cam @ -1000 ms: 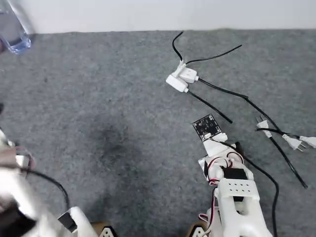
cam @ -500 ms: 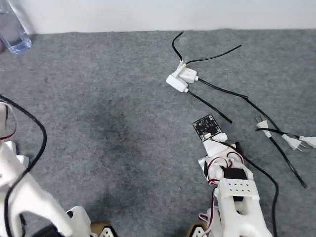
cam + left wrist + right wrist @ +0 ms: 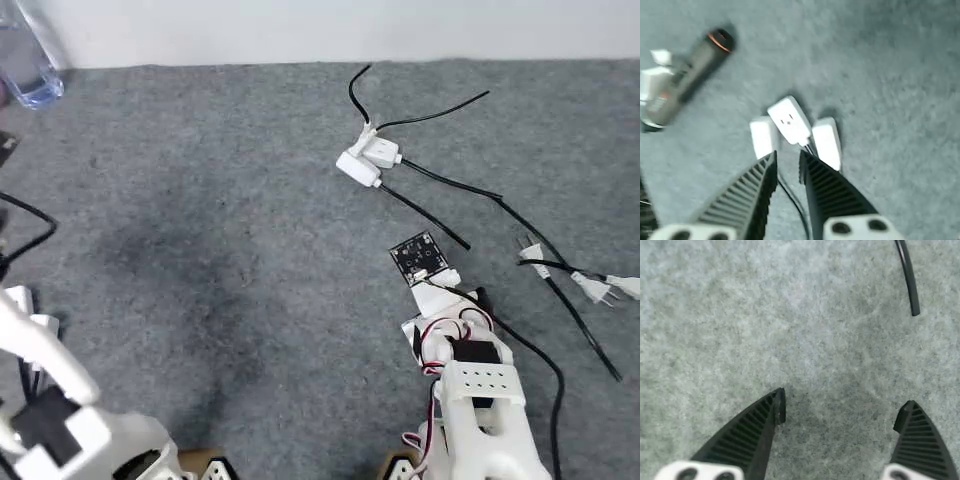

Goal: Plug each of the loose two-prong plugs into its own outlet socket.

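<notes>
The surface (image 3: 200, 200) is covered in grey, carpet-like felt. A cluster of white sockets (image 3: 368, 157) lies on it near the far edge, and black cords (image 3: 440, 180) trail off from the cluster. Loose white plugs (image 3: 596, 289) on cord ends lie well to the right of the sockets and nearer the arms. A clear bottle (image 3: 25, 60) stands far to the left of the sockets.

Your right arm (image 3: 478, 400): white printed shell, red-black wire loops, black circuit board (image 3: 418, 256). Fingers (image 3: 757, 435) black, ribbed.
</notes>
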{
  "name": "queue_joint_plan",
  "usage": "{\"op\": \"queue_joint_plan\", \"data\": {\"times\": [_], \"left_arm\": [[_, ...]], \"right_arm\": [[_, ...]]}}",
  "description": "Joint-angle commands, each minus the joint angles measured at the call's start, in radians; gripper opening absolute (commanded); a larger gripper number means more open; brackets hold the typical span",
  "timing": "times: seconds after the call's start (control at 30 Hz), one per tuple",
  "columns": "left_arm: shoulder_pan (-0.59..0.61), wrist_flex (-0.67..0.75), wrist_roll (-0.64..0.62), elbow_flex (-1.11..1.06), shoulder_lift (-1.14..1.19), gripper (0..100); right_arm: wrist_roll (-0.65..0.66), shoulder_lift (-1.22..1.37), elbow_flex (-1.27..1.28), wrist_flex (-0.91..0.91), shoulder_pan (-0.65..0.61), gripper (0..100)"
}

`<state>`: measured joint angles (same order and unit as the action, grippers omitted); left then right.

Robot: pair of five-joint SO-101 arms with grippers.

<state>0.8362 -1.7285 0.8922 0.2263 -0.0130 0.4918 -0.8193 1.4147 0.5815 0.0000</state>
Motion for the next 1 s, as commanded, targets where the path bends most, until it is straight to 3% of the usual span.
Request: {"op": "queue_joint_plan", "data": {"times": [0.0,0.43,0.73,0.97], "left_arm": [[0.017,-0.026,0.011,0.027,0.087,8],[0.103,-0.026,-0.063,0.021,0.379,8],[0.068,-0.023,-0.018,-0.162,0.405,11],[0.078,0.049,-0.038,-0.165,0.405,12]], "right_arm": [[-0.009,-0.019,0.002,-0.016,-0.005,33.9],[-0.009,-0.019,0.003,-0.016,-0.028,33.9],[-0.009,-0.019,0.003,-0.016,-0.03,33.9],[-0.009,-0.019,0.003,-0.016,-0.03,33.9]]}}
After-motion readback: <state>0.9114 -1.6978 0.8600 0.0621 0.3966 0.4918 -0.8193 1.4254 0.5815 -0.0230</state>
